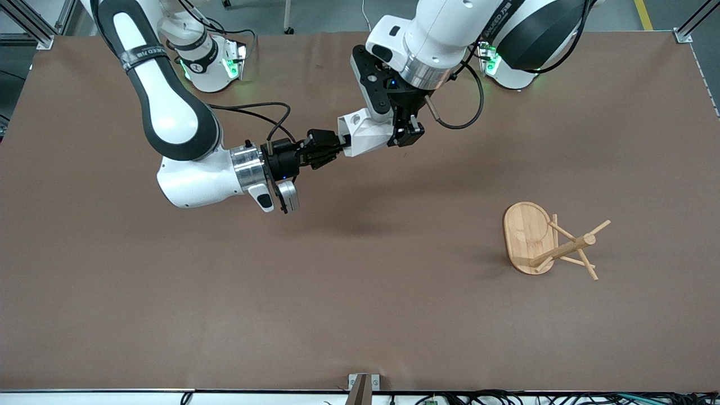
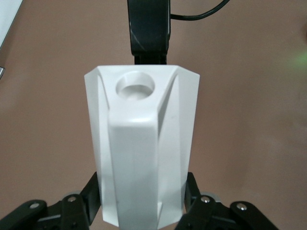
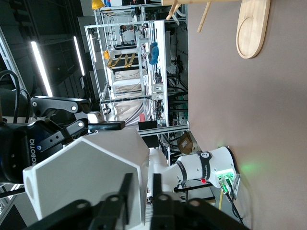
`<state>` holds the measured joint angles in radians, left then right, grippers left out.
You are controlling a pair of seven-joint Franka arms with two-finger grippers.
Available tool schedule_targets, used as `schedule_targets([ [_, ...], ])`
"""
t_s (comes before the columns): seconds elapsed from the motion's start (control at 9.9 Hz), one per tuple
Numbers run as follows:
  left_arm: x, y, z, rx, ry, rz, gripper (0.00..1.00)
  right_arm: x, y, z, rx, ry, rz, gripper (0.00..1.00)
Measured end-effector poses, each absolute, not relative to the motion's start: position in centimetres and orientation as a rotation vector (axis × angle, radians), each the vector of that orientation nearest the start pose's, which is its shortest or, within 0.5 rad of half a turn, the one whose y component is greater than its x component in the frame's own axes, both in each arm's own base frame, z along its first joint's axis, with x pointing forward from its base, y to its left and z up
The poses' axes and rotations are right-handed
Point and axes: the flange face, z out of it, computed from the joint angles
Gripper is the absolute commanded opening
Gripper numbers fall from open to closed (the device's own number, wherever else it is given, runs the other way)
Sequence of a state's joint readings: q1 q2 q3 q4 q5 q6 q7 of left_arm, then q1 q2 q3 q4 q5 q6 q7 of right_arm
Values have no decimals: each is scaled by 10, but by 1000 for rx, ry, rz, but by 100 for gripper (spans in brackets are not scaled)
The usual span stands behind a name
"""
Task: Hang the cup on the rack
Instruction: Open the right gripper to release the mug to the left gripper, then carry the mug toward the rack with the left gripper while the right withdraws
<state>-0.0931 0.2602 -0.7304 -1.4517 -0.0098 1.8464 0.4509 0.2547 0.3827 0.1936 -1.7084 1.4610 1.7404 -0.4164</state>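
Observation:
The white faceted cup (image 1: 365,132) hangs on its side in the air over the middle of the table, between both grippers. My left gripper (image 1: 400,135) is shut on the cup's base end, one finger on each flank of the cup (image 2: 144,134); the handle with its round hole faces the left wrist camera. My right gripper (image 1: 332,147) is at the rim end. There its fingers (image 3: 127,189) straddle the rim wall of the cup (image 3: 91,167), slightly apart, with a gap showing at the outer finger. The bamboo rack (image 1: 571,246) stands on the table toward the left arm's end.
The rack's oval base (image 3: 252,28) rests flat on the brown table (image 1: 360,292). A black cable (image 1: 253,109) trails from the right arm. A small metal bracket (image 1: 363,382) sits at the table edge nearest the front camera.

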Motion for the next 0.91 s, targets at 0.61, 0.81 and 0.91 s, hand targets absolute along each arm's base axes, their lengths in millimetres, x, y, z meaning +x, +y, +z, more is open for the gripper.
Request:
schedule_targets([
  [0.61,495,-406,587,-2865,1730,-259,36,604,270,425,-1715,-108,203,100],
  [0.81,509,-390,578,-3025,1426,-212,36,620,219,414,-1842,-98,153,100],
  [0.91,512,-385,573,-3075,1243,-195,36,627,195,409,-1911,-93,123,100],
])
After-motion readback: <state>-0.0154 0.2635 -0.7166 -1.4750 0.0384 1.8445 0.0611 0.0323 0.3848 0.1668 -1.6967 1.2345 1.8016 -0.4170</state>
